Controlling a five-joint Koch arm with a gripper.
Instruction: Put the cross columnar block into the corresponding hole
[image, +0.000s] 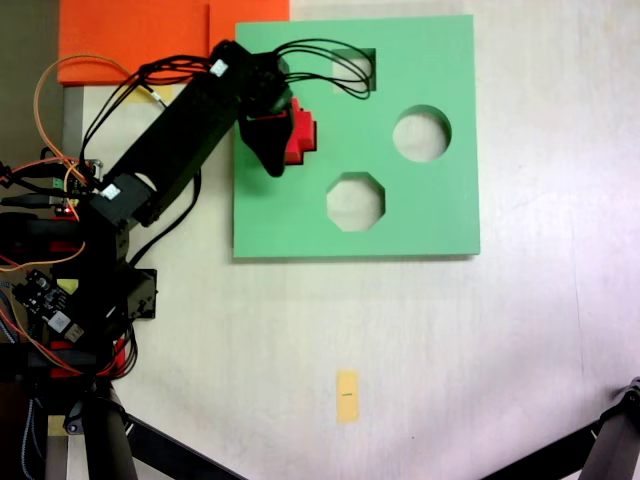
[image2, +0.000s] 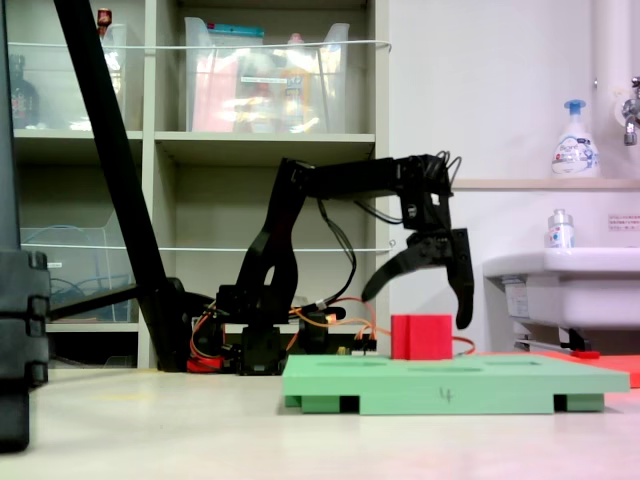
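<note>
The gripper (image2: 418, 298) is hanging above the board (image2: 455, 378) with its fingers spread wide, gripping nothing. The red block (image2: 421, 337) is standing upright on the board's far-left part, just left of the round hole (image: 421, 133) in the top-down fixed view.

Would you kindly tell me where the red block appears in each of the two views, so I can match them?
Fixed view from above: the red block sits upper left of centre, on the green board, left of the round cutout, partly under the gripper.
Fixed view from the side: the red block stands right of centre on the board, below the open gripper.
Shared landmark: the green board.
</note>
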